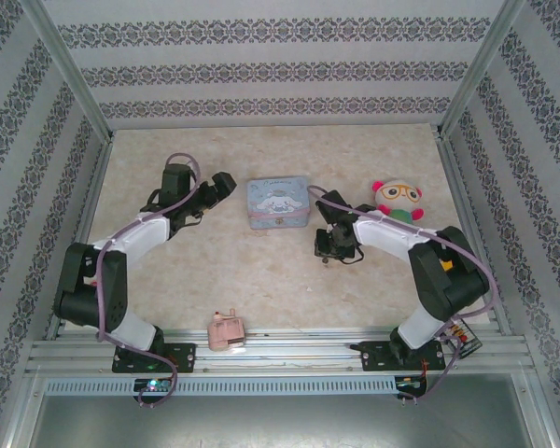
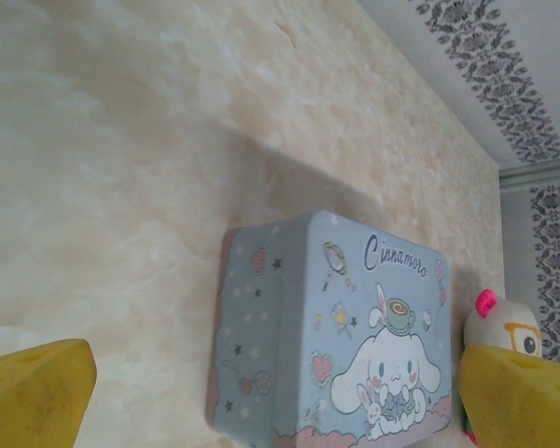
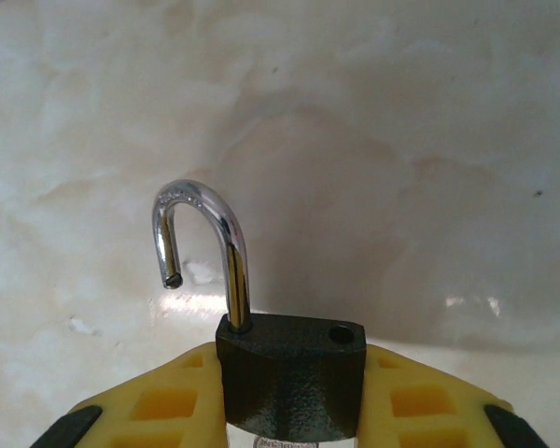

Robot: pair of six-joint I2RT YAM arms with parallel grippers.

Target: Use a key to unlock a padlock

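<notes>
i'm looking down on the beige marbled tabletop [image 1: 261, 280], and i'll place everything against the pale blue rectangular cartoon tin [image 1: 278, 203] lying flat near its middle, lid up.

the left black-and-white arm [image 1: 135, 238] reaches up to the tin's left side, and the right black-and-white arm [image 1: 401, 238] bends in towards the tin's right side, on the side nearer the bases.

a round white plush toy with a pink top and orange glasses [image 1: 399, 201] sits to the right of the tin, apart from it. a small pink plastic toy [image 1: 227, 331] lies well nearer the bases than the tin, a little to its left, by the table's near edge.

the left gripper [image 1: 226, 182] hangs just left of the tin with its jaws spread wide. in its wrist view one yellow finger [image 2: 37, 392] shows at each lower corner, with the tin on the table beyond them.

the right gripper [image 1: 329, 247] sits near the tin's front right corner, apart from it. its yellow fingers [image 3: 168, 401] are clamped on the small dark-bodied metal padlock [image 3: 294, 373], one pressing each side of the body, which stands upright between them.

the thin silver u-shaped shackle [image 3: 205, 243] is sprung. one leg stays in the body, the free end hangs out to one side, and its socket hole shows bare on top.
</notes>
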